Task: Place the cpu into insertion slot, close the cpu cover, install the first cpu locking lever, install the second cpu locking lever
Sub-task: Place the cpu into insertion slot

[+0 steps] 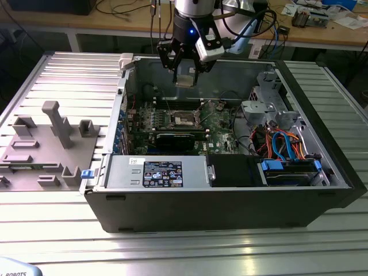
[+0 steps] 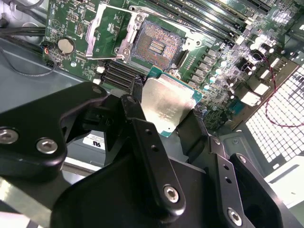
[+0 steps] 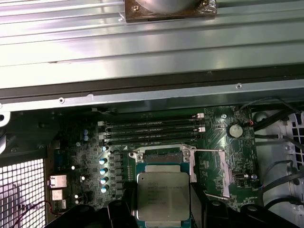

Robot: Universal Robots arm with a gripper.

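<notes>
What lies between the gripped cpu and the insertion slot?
Nothing: in the exterior view the cpu hangs clear above the insertion slot, only air between.

A ribbed aluminium table (image 1: 184,253) spreads across the workshop, pale light glancing off its near edge. Beyond its far edge runs a wooden workbench (image 1: 132,22) (strewn with cables (image 1: 115,7) and papers (image 1: 351,22)); grey moulded fixtures (image 1: 54,123) sit on the aluminium table at the exterior view's left.

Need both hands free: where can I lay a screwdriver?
Free: the slatted table along the computer case's near wall, and past it on the exterior view's right. Crowded: the fixture on the exterior view's left; inside the case, cables and the tool holding the chip.
</notes>
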